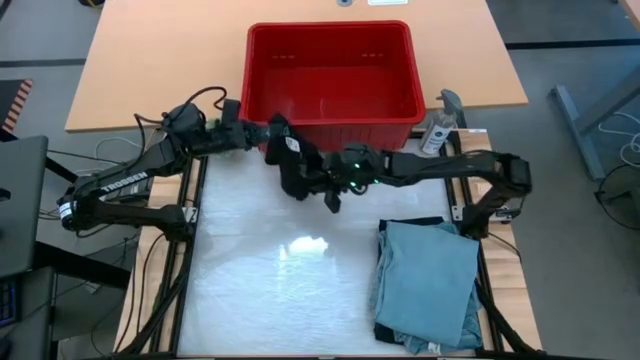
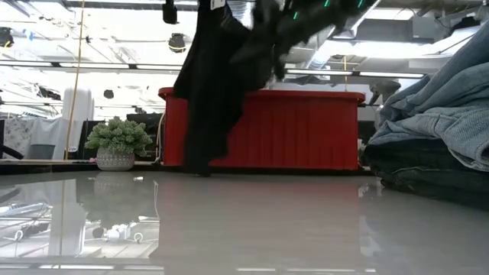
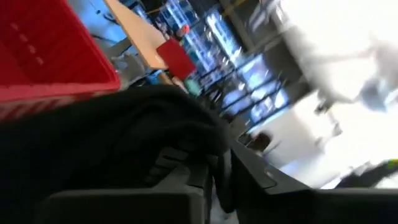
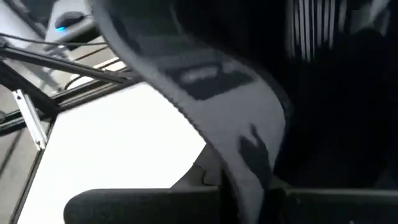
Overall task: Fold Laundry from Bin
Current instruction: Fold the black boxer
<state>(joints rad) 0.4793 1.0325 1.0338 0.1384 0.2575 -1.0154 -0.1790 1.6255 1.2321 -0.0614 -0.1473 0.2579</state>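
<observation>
Laundry in play is a black garment [image 1: 290, 160], pinched between the closed jaws of the left gripper [image 1: 272, 140] and the closed jaws of the right gripper [image 1: 325, 180], both just in front of the red bin [image 1: 330, 115] and raised so the cloth hangs free of the counter [image 1: 250, 290]. Holding it at two points likely serves to spread it flat for folding. Well to the right of the bin's front, a pile of blue folded pieces [image 1: 425, 280] lies on the counter.
</observation>
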